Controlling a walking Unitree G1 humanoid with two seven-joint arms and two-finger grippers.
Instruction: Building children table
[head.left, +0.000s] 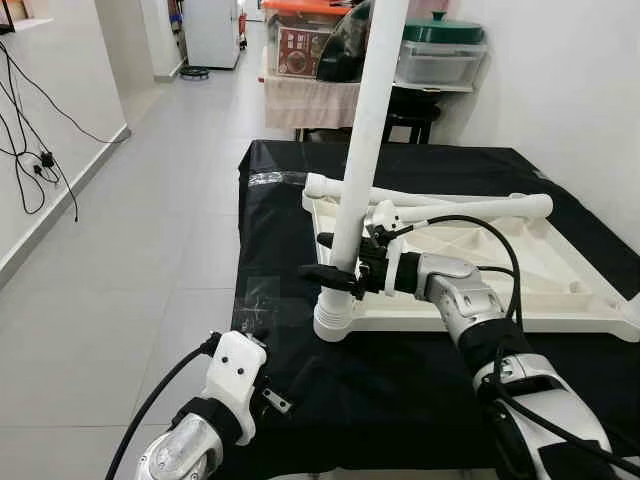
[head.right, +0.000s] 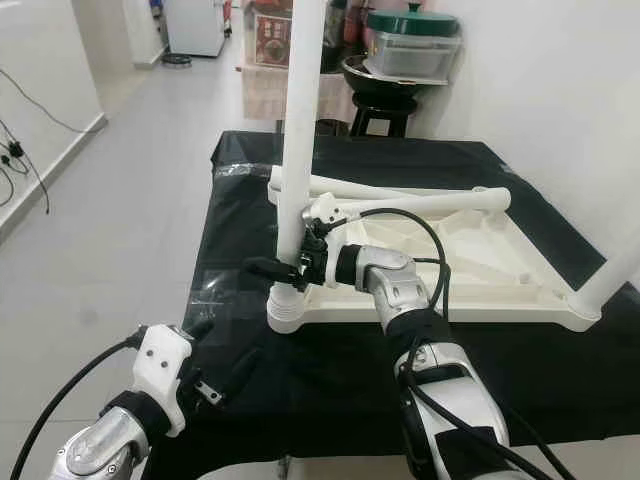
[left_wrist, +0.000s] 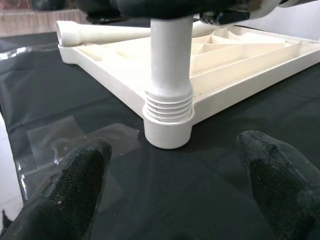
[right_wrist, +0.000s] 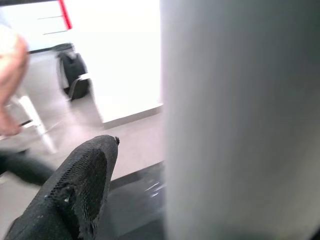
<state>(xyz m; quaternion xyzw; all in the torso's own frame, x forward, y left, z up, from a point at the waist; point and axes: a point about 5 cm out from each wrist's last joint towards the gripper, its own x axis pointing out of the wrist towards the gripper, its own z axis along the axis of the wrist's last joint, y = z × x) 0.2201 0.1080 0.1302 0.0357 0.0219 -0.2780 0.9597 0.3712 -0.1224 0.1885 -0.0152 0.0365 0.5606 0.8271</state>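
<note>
The white children's table top (head.left: 520, 262) lies upside down on a black-covered table (head.left: 400, 390). One white leg (head.left: 365, 150) stands upright in its near left corner socket (left_wrist: 168, 117). My right gripper (head.left: 328, 258) reaches around this leg just above the socket, open, with one finger (right_wrist: 75, 190) standing apart from the leg (right_wrist: 240, 120). Low at the table's near left edge, my left gripper (left_wrist: 175, 175) is open, with its fingertips (left_wrist: 75, 175) facing the socket. A loose leg (head.left: 450, 207) lies across the far side of the top. Another leg (head.right: 612, 265) rises at the near right corner.
Clear tape (head.left: 262, 292) shines on the black cover left of the socket. Behind the table stand a stool (head.left: 412, 118) and a shelf with a green-lidded container (head.left: 440, 45). Cables (head.left: 30, 150) hang on the left wall beside tiled floor (head.left: 140, 250). A person's limb (right_wrist: 12, 65) shows, blurred.
</note>
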